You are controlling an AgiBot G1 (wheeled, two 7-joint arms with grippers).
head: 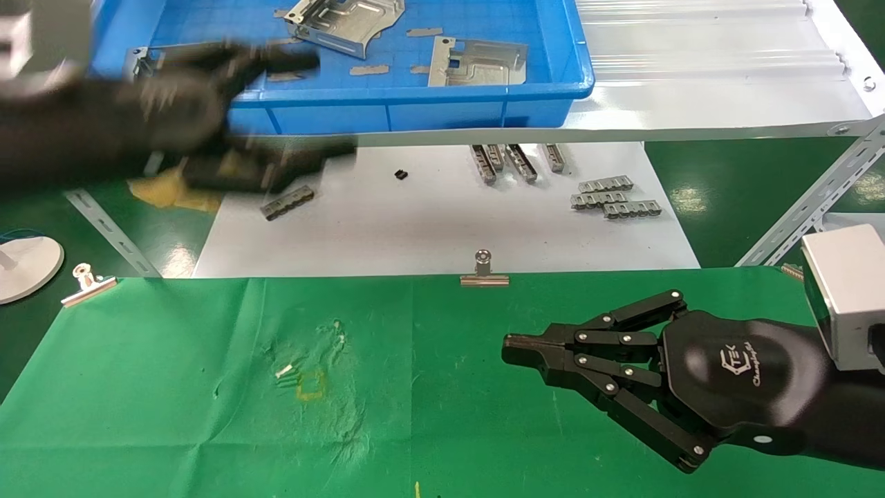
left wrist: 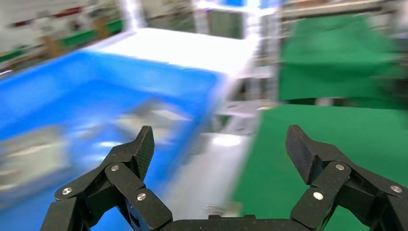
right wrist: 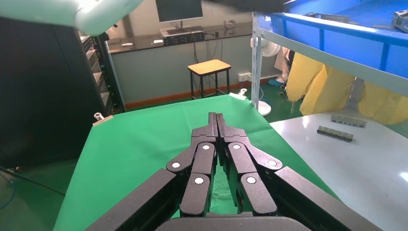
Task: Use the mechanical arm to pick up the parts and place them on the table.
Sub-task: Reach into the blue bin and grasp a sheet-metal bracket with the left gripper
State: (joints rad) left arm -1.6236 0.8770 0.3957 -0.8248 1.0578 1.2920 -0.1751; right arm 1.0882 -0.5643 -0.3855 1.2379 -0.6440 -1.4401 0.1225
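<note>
left gripper (head: 304, 104) hangs blurred at the blue tray's (head: 415, 111) front wall, fingers (left wrist: 139, 149) spread wide, holding nothing. right gripper (head: 511, 346) hovers over the green table (head: 207, 415), fingertips pressed together, empty. several parts (head: 346, 21) (head: 477, 62) show plainly in the tray. eight grey ridged strips (head: 615, 197) lie on the white board (head: 429, 228); two binder clips (head: 484, 271) pin the cloth.

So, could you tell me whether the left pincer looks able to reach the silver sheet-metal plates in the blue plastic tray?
Probably yes. The left pincer is open and empty, hovering at the blue plastic tray's near wall, and the silver sheet-metal plates lie uncovered in the open-topped tray. The right pincer sits shut over the green cloth, well clear.
</note>
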